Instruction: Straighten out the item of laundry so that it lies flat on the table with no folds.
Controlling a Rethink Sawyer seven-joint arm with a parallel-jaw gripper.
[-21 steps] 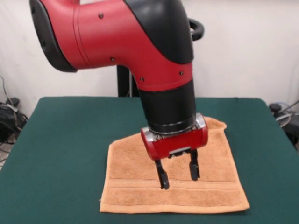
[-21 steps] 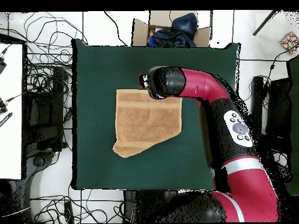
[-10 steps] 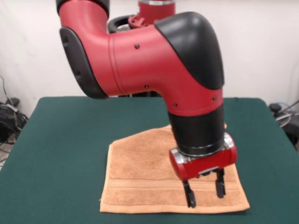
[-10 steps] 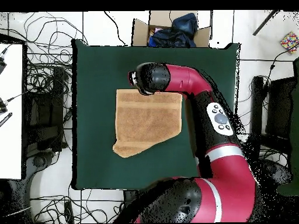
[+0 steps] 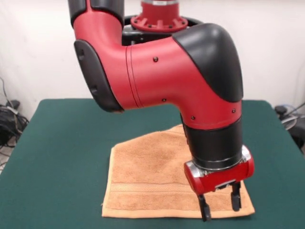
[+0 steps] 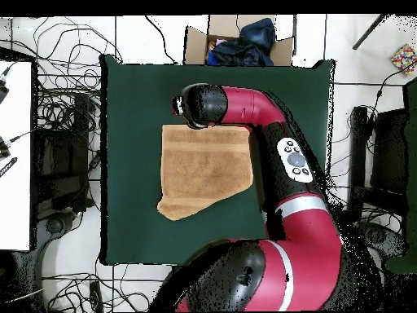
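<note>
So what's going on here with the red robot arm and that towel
A red and black Sawyer arm is working on an orange-tan towel on the green table. Its gripper is open and empty, poised well above the table just past the towel's front edge, near the woven border band. The towel is mostly spread out, but not flat yet: in the overhead view one side runs diagonally, which suggests a corner is folded over. A cardboard box of dark items sits beyond the table.

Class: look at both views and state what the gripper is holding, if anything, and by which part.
Nothing is held. The gripper is open, its fingers apart well above the table, just off the towel near one front corner.
</note>
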